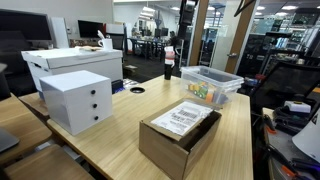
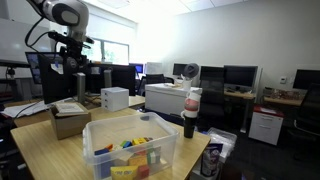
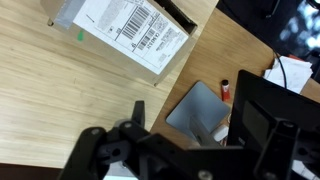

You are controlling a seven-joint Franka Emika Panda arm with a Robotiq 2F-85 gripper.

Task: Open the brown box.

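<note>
The brown box (image 1: 178,135) stands on the wooden table near its front edge. Its flap lid with the white printed label lies down on top. In an exterior view it sits low at the left (image 2: 70,120). In the wrist view it is at the top (image 3: 130,32), label facing up. My gripper (image 2: 74,62) hangs well above the box, apart from it. In the wrist view its dark fingers (image 3: 195,118) are spread and hold nothing. The arm is in view at the top in the exterior view that shows the box up close.
A white drawer cabinet (image 1: 76,98) stands left of the box. A clear plastic bin (image 1: 210,85) with colourful items sits behind it, also in front (image 2: 130,150). A dark bottle (image 2: 190,112) stands by the bin. A grey flat object (image 3: 195,108) lies beyond the table edge.
</note>
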